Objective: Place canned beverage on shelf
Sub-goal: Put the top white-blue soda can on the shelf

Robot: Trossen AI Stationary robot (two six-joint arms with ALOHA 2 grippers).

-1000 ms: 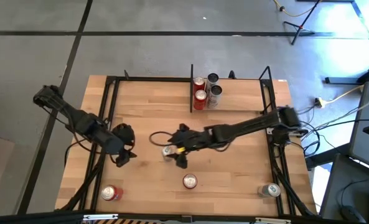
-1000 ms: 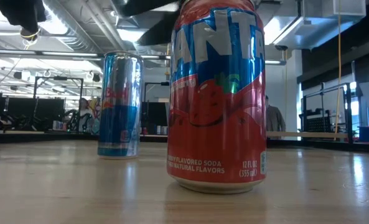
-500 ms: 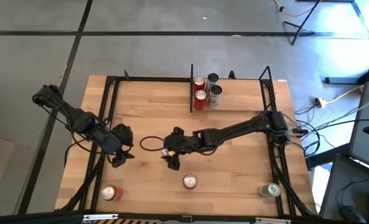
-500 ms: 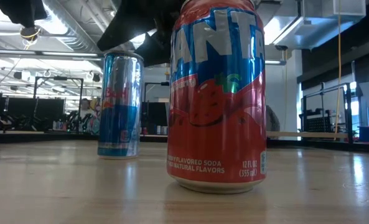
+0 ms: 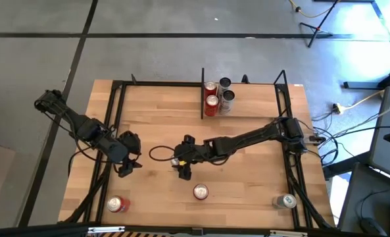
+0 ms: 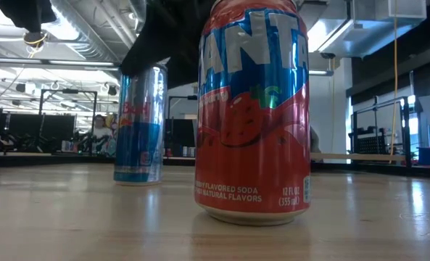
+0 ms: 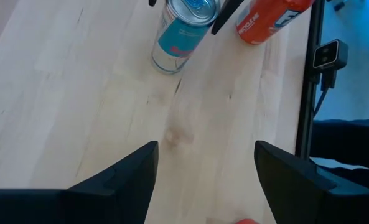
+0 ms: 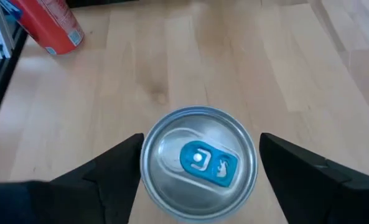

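- Shelf (image 5: 244,99) at the counter's (image 5: 155,125) far edge, well beyond the right end effector (image 5: 181,162), already holds cans.
- Right end effector, fingers spread, brackets the blue can (image 8: 198,163), poised to grasp.
- Left end effector (image 5: 127,164) waits nearby, unclenched.

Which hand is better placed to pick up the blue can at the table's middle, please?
The right hand: it hangs open directly over the blue can, fingers either side. The left hand waits off to the side.
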